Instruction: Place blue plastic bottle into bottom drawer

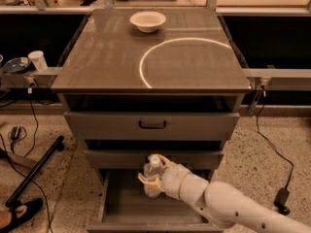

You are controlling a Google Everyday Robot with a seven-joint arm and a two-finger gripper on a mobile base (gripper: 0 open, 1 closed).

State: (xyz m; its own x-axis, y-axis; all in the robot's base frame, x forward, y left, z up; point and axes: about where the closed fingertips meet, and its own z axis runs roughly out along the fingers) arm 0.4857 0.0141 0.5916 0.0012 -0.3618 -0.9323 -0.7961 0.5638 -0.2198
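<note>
The white arm reaches in from the right, low in front of the cabinet (150,125). Its gripper (151,174) is clamped around the blue plastic bottle (153,162), fingers snug on both sides, holding it upright. The bottle hangs over the back of the pulled-out bottom drawer (127,204), just under the middle drawer front. Farther back, a white bowl (147,21) sits on the cabinet's tabletop (107,57).

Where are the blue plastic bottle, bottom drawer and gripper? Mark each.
blue plastic bottle (154,160), camera view, white cap.
bottom drawer (125,200), camera view, bare floor.
gripper (152,171), camera view, between fingertips, above the drawer.
</note>
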